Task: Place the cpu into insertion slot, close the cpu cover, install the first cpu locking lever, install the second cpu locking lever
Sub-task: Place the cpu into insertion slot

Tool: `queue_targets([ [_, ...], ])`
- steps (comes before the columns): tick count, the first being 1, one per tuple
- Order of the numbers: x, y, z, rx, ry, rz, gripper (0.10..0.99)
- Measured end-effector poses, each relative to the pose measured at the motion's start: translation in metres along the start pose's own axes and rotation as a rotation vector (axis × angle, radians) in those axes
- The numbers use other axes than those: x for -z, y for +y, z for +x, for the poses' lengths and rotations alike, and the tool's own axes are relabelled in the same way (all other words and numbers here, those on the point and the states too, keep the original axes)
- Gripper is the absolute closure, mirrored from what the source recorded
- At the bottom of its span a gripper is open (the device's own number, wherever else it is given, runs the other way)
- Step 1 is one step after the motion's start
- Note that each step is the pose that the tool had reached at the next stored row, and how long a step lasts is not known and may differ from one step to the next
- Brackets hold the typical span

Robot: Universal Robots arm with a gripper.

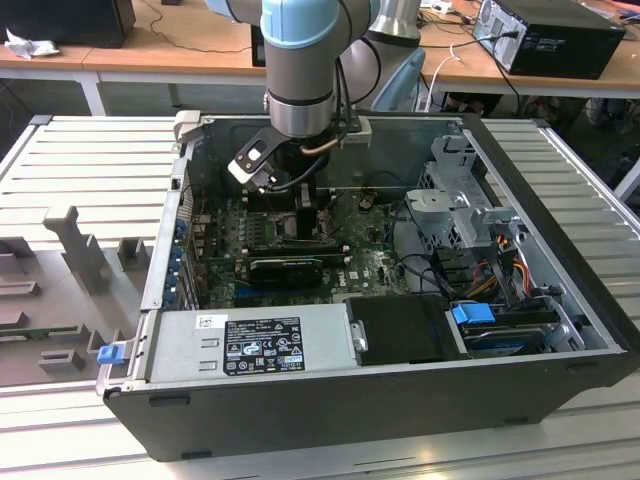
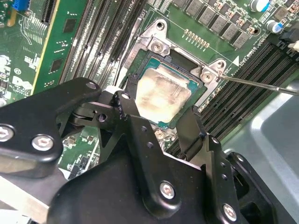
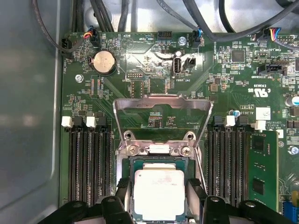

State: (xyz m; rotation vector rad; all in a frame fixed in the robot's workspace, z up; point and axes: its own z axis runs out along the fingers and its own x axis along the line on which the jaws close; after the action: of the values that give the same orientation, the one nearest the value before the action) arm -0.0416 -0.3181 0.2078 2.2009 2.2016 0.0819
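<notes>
The cpu (image 3: 159, 193) (image 2: 161, 95) is a pale silver square lying flat in the insertion slot (image 3: 159, 160), whose dark surround shows around its green edge. My gripper (image 3: 159, 189) (image 2: 156, 112) sits right over it, open, with one black finger clear of each of two opposite edges. The cpu cover (image 3: 161, 100) is a thin metal frame standing swung up off the slot on its hinge. A thin locking lever (image 2: 257, 85) sticks out free beside the slot. In the exterior view the gripper (image 1: 290, 215) reaches down into the open computer case.
Long black memory slots (image 3: 88, 163) (image 3: 226, 163) run along both sides of the slot. Cables (image 3: 117, 14) hang past the green board's (image 3: 224, 93) edge. The grey case wall (image 3: 28, 116) is close by. A power supply (image 1: 250, 345) and drive cage (image 1: 460, 200) fill the case.
</notes>
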Motion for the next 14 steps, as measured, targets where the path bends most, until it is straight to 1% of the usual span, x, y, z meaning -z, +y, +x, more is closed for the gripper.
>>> queue_targets([
  [3, 0.0028, 0.0002, 0.0001, 0.0, -0.0003, 0.0, 0.482],
  [4, 0.004, 0.0002, 0.0001, 0.0, -0.0004, 0.0, 0.565],
  [8, 0.0053, 0.0003, 0.0001, 0.0, -0.0019, 0.0, 0.808],
  [9, 0.0055, 0.0003, 0.0001, 0.0, -0.0024, 0.0, 0.808],
  [12, 0.0062, 0.0004, 0.0001, 0.0, -0.0032, 0.0, 0.98],
  [14, 0.0068, 0.0004, 0.0001, 0.0, -0.0035, 0.0, 0.98],
])
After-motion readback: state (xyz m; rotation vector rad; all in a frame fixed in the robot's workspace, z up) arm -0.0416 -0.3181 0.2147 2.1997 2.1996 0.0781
